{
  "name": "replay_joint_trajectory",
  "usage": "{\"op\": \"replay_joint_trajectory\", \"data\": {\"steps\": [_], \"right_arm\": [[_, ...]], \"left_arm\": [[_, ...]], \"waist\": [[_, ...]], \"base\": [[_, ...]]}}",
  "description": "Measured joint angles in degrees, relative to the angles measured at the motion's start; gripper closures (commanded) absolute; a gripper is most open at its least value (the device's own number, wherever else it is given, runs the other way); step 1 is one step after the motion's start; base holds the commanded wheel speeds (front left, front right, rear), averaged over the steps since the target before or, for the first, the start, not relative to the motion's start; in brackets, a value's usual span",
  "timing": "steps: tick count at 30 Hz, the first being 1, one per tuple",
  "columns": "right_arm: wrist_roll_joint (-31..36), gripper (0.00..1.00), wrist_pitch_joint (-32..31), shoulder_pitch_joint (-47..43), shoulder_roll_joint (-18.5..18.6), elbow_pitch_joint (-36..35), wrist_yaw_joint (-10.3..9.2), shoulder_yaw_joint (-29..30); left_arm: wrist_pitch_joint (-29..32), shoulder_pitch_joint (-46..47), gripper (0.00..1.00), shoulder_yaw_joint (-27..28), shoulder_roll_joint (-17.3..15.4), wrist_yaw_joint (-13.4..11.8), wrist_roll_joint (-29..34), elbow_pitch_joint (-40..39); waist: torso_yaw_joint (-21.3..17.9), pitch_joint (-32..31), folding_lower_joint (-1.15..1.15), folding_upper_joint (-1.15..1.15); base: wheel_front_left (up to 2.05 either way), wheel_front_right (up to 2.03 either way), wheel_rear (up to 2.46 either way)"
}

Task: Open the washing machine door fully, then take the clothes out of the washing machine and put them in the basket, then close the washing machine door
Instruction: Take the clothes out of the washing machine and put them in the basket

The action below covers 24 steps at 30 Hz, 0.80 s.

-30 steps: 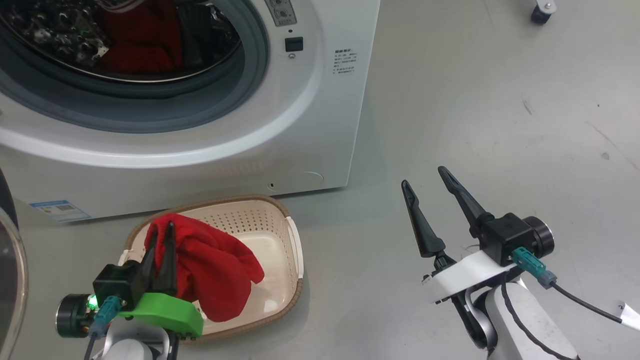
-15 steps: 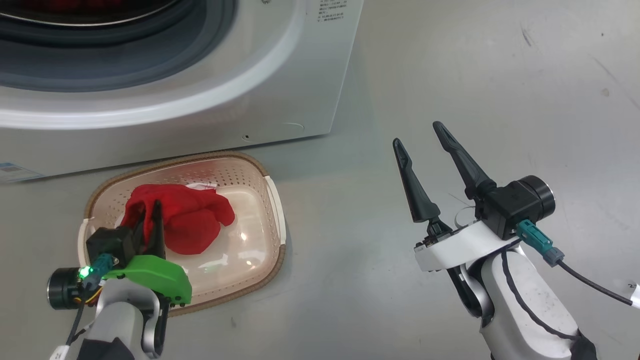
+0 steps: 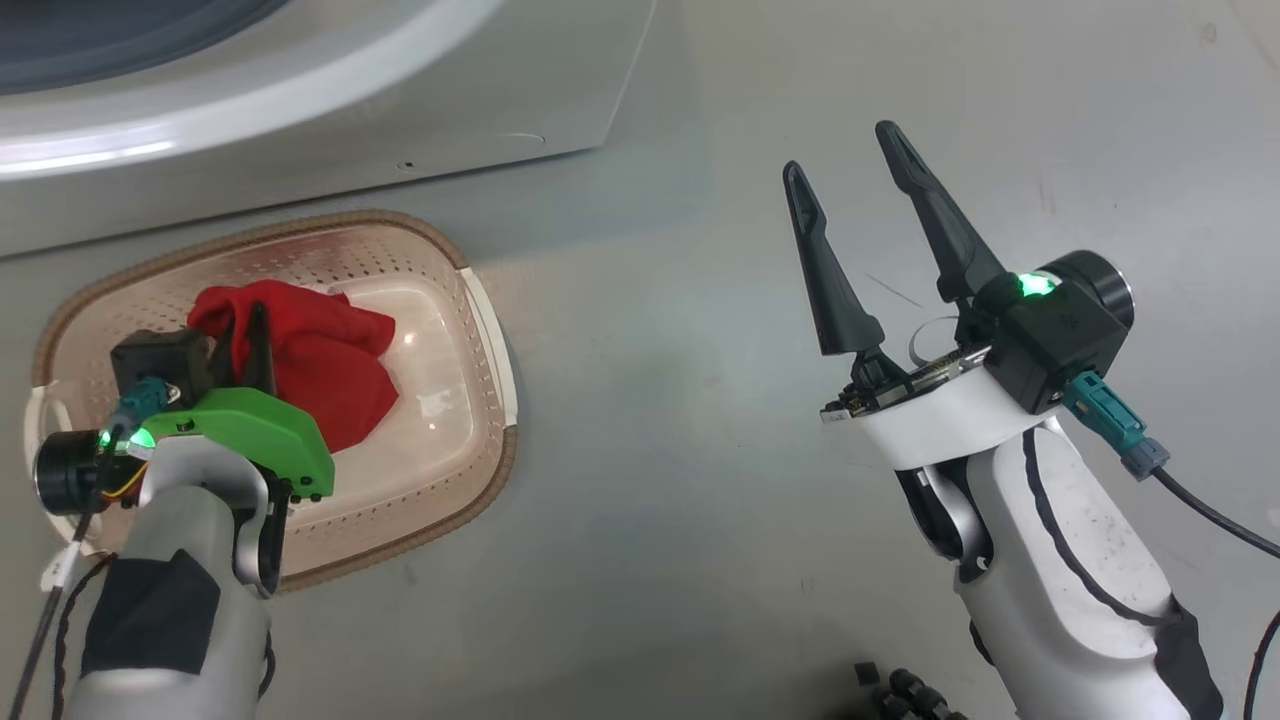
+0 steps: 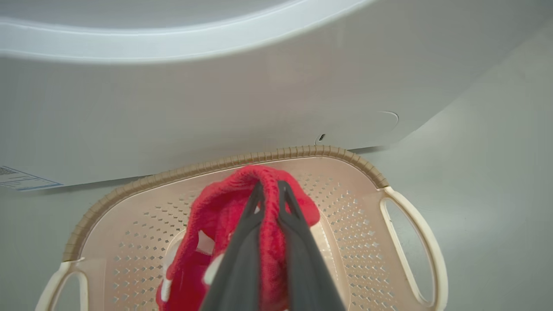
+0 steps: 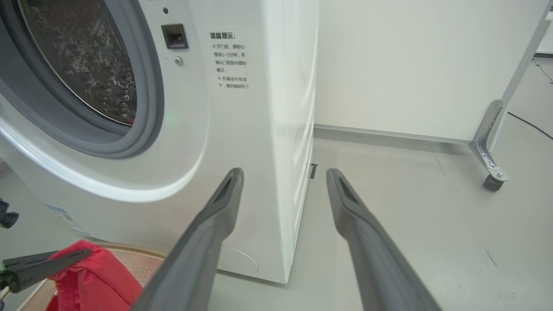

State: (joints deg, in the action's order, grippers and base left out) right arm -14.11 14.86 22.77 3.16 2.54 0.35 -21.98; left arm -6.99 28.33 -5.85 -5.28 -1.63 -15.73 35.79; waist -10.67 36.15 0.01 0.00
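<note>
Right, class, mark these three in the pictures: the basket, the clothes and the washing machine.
the basket (image 4: 302, 151): left wrist view, on its brown woven rim.
the clothes (image 3: 335, 375): head view, on the middle of the red fabric.
the washing machine (image 5: 242, 129): right wrist view, on its white front panel.

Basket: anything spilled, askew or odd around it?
Nothing stands out. The clothes sit wholly inside the basket, pinched by the left gripper. The basket sits level on the floor before the washing machine. The right gripper is open, holding nothing.
</note>
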Motion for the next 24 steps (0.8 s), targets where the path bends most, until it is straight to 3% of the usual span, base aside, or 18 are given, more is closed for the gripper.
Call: {"op": "replay_joint_trajectory", "data": {"steps": [7,8,11,12,13,14,15,16,24], "right_arm": [[-0.59,0.00,0.00,2.46,-0.01,-0.22,-1.01,-0.27],[-0.60,0.00,0.00,2.64,-0.01,-0.21,-1.07,-0.27],[-0.98,0.00,0.00,2.74,-0.01,-0.18,-1.10,-0.27],[-0.99,0.00,0.00,2.79,-0.01,-0.18,-1.12,-0.27],[-1.00,0.00,0.00,2.84,-0.01,-0.14,-1.48,-0.30],[-1.00,0.00,0.00,2.91,-0.01,-0.02,-1.60,-0.30],[-1.01,0.00,0.00,2.98,-0.01,0.20,-1.60,-0.32],[-1.01,0.00,0.00,3.00,-0.01,0.34,-1.60,-0.37],[-1.53,0.00,0.00,3.07,-0.01,0.93,-1.86,-0.58]], "left_arm": [[0.94,4.35,1.00,0.73,-0.66,0.77,-1.01,7.02],[0.93,4.72,0.94,0.77,-0.67,0.80,-1.02,7.73],[0.86,6.06,0.64,0.90,-0.67,1.02,-1.34,9.53],[0.81,6.50,0.48,0.97,-0.67,1.27,-1.34,10.14],[0.76,6.89,0.24,1.01,-0.67,1.45,-1.35,10.69],[0.07,7.16,0.07,1.11,-0.66,1.45,-1.35,11.26],[-0.40,7.30,0.07,1.21,-0.67,1.46,-1.35,11.94],[-0.73,7.30,0.00,1.27,-0.68,1.46,-1.35,12.59],[-4.05,7.48,0.00,1.33,-0.56,1.96,-1.42,16.56]], "waist": [[-1.57,5.21,0.00,0.00],[-1.74,5.59,0.00,0.00],[-2.17,6.36,0.00,0.00],[-2.27,6.48,0.00,0.00],[-2.34,6.55,0.00,0.00],[-2.36,6.53,0.00,0.00],[-2.35,6.41,0.00,0.00],[-2.34,6.23,0.00,0.00],[-2.00,4.27,0.00,0.00]], "base": [[0.00,0.00,0.00],[0.00,0.00,0.00],[0.00,0.00,0.00],[0.00,0.00,0.00],[0.00,0.00,0.00],[0.00,0.00,0.00],[0.00,0.00,0.00],[0.00,0.00,0.00],[0.00,0.00,0.00]]}}
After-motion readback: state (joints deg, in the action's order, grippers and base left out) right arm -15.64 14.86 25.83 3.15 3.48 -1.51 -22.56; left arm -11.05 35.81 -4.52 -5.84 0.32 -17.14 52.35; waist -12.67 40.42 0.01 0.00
